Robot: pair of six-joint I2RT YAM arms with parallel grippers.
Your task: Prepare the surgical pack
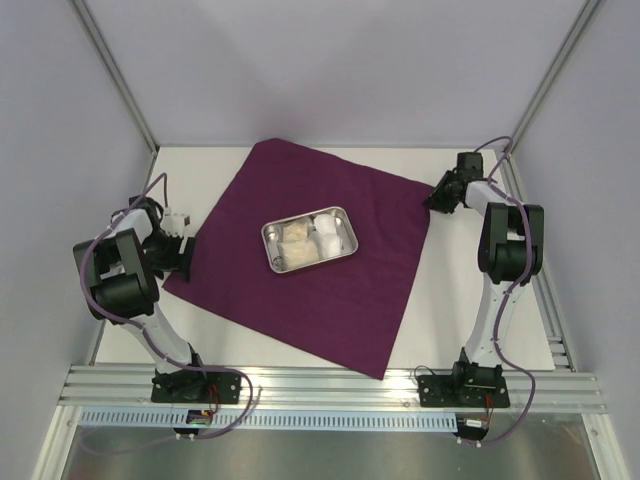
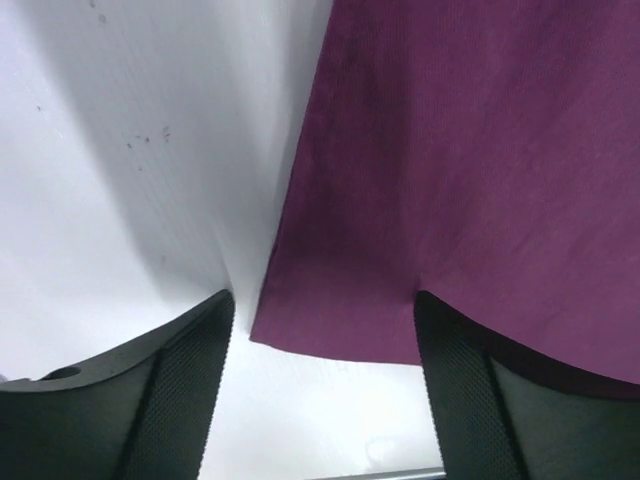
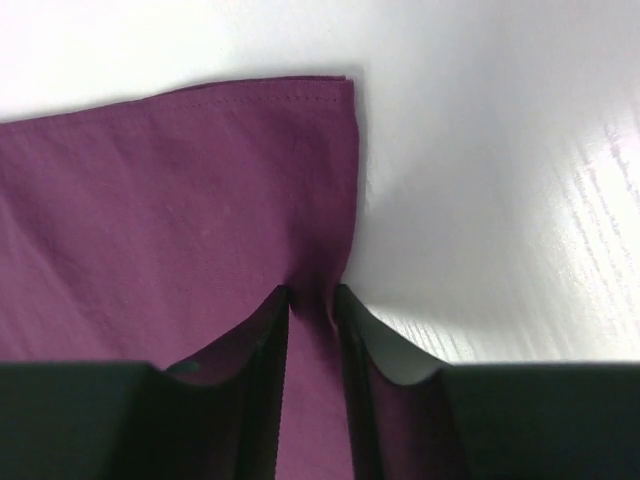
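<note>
The surgical pack (image 1: 330, 300), a deep plum-purple drape, lay spread as one large square sheet on the white table (image 1: 440, 310) in the overhead view, turned so its corners pointed like a diamond. A shallow metal tray (image 1: 265, 240) sat near the cloth's middle, holding white and beige packets (image 1: 312, 240). The left gripper (image 1: 188, 255) was at the sheet's left corner and the right gripper (image 1: 435, 198) at its right corner, each low over the table. From that height the set of either claw could not be told.

The left wrist camera showed that claw spread wide, its two dark fingers (image 2: 190, 380) well apart. The drape's corner lay flat between them, unheld. One finger stood over bare white table and the other over purple cloth. Faint dark specks marked the tabletop beyond.

The right wrist camera showed the other claw drawn almost together, its fingers (image 3: 262, 360) pinching a narrow ridge of the purple fabric just inside the stitched edge. The cloth rose slightly toward the pinch, and the hemmed corner lay on the table just past the fingertips. Bright white tabletop filled the frame to the right of the edge.
</note>
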